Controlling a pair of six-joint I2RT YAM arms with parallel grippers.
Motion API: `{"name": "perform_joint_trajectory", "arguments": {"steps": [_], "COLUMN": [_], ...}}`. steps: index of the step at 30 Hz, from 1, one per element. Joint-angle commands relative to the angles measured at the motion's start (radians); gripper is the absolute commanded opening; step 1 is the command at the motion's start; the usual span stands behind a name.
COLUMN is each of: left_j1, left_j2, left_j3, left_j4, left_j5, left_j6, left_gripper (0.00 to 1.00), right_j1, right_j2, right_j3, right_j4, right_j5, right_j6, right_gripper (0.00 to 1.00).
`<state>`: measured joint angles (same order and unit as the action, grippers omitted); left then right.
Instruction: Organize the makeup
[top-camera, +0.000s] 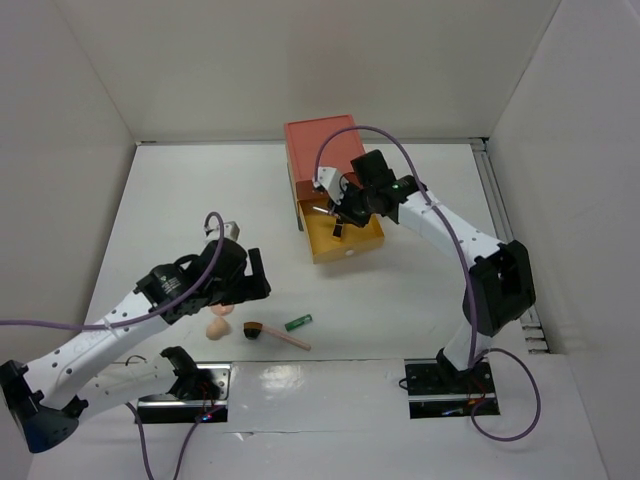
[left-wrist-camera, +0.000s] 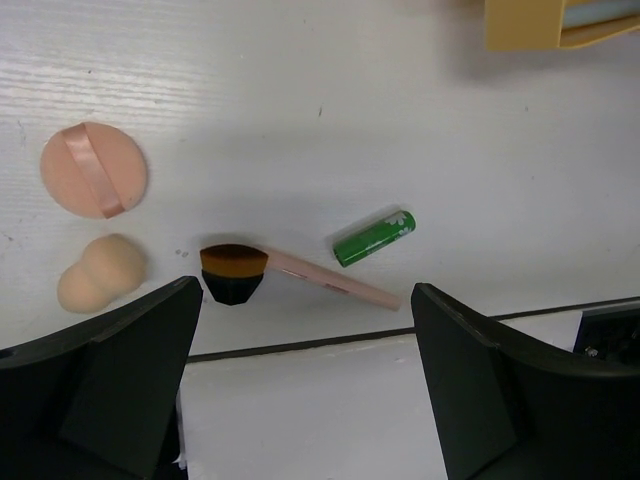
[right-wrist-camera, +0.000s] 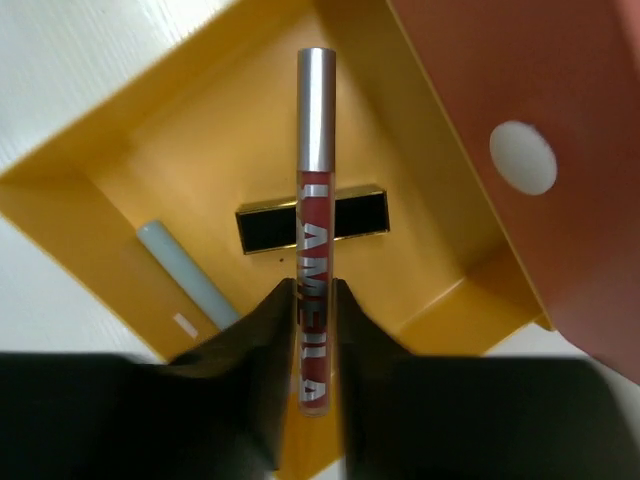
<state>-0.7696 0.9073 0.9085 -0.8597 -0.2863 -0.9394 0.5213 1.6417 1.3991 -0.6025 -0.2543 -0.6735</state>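
The white tabletop (top-camera: 200, 200) carries a rigid plastic drawer box (top-camera: 320, 148) with a flat orange top. Its yellow drawer (top-camera: 372, 238) is pulled out on the side facing the arm bases. The right claw (top-camera: 340, 207) hangs directly over that drawer, clamped on the lower body of a red gloss stick (right-wrist-camera: 314, 250), a slim, smooth cylinder with a silver cap. Judged light, stiff and slippery, it is best pinched across the barrel, as it is now. The left claw (left-wrist-camera: 305, 385) hovers over the tabletop well apart from the drawer box, toward the arm bases, with its jaws spread wide and empty. Four loose items lie below it. The makeup brush (left-wrist-camera: 300, 275) has a thin pink handle and a dense, soft brown head in a black ferrule, and should be taken by the handle. The round peach powder puff (left-wrist-camera: 95, 170) with its satin strap lies flat, so it is likely limp and hard to get under. The gourd-shaped blending sponge (left-wrist-camera: 100, 272) should compress under grip. The short, glossy green tube (left-wrist-camera: 375, 237) may roll. Inside the yellow drawer lie a black gold-edged case (right-wrist-camera: 355, 215), hard and boxy, and a pale blue pencil (right-wrist-camera: 185, 270) resting along one wall.
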Motion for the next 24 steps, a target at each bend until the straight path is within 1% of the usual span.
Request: {"name": "perform_joint_trajectory", "arguments": {"steps": [1, 3, 4, 5, 7, 9, 10, 11, 12, 13, 14, 16, 17, 18, 20, 22, 23, 24], "left_j1": [0.000, 0.000, 0.000, 0.000, 0.000, -0.010, -0.019, -0.036, -0.046, -0.059, -0.091, -0.126, -0.143, -0.189, -0.259, -0.296, -0.318, -0.318], "left_j2": [0.004, 0.014, 0.015, 0.024, 0.033, 0.033, 0.033, 0.045, 0.045, 0.070, 0.082, 0.114, 0.133, 0.175, 0.240, 0.272, 0.284, 0.285], "left_j3": [-0.026, -0.026, -0.026, -0.026, -0.037, -0.072, -0.088, -0.112, -0.112, -0.126, -0.126, -0.126, -0.117, -0.102, -0.086, -0.077, -0.077, -0.089], "left_j4": [0.022, -0.007, -0.016, -0.016, -0.027, -0.027, -0.027, -0.027, -0.027, -0.027, -0.018, -0.018, -0.009, -0.009, -0.031, -0.051, -0.061, -0.061], "left_j5": [0.032, 0.041, 0.061, 0.076, 0.125, 0.148, 0.148, 0.160, 0.161, 0.161, 0.161, 0.161, 0.170, 0.170, 0.161, 0.136, 0.136, 0.136], "left_j6": [-0.004, -0.070, -0.091, -0.117, -0.207, -0.269, -0.333, -0.360, -0.387, -0.444, -0.464, -0.522, -0.568, -0.603, -0.700, -0.778, -0.844, -0.873], "left_gripper": [1.00, 1.00, 0.98, 0.97, 0.94, 0.93, 0.92, 0.92, 0.89, 0.88, 0.88, 0.83, 0.82, 0.80, 0.80, 0.79, 0.78, 0.75], "right_j1": [-0.021, -0.012, -0.012, -0.012, -0.003, -0.003, 0.008, 0.008, 0.017, 0.029, 0.029, 0.058, 0.059, 0.059, 0.069, 0.069, 0.069, 0.069], "right_j2": [-0.017, -0.026, -0.037, -0.037, -0.063, -0.082, -0.082, -0.092, -0.103, -0.103, -0.129, -0.151, -0.163, -0.187, -0.226, -0.252, -0.279, -0.292], "right_j3": [0.008, -0.002, -0.002, -0.011, -0.024, -0.049, -0.049, -0.049, -0.058, -0.058, -0.058, -0.077, -0.077, -0.077, -0.089, -0.100, -0.115, -0.115], "right_j4": [-0.019, 0.013, 0.026, 0.055, 0.085, 0.134, 0.145, 0.145, 0.145, 0.145, 0.145, 0.173, 0.182, 0.193, 0.225, 0.251, 0.265, 0.282], "right_j5": [0.027, 0.042, 0.055, 0.064, 0.102, 0.113, 0.124, 0.124, 0.124, 0.133, 0.145, 0.173, 0.215, 0.234, 0.289, 0.320, 0.351, 0.362], "right_j6": [-0.038, -0.005, 0.006, 0.020, 0.067, 0.103, 0.112, 0.112, 0.123, 0.136, 0.137, 0.178, 0.196, 0.215, 0.274, 0.331, 0.353, 0.373], "right_gripper": [0.38, 0.51, 0.55, 0.62, 0.67, 0.77, 0.79, 0.79, 0.79, 0.80, 0.80, 0.80, 0.80, 0.80, 0.80, 0.80, 0.80, 0.80]}}
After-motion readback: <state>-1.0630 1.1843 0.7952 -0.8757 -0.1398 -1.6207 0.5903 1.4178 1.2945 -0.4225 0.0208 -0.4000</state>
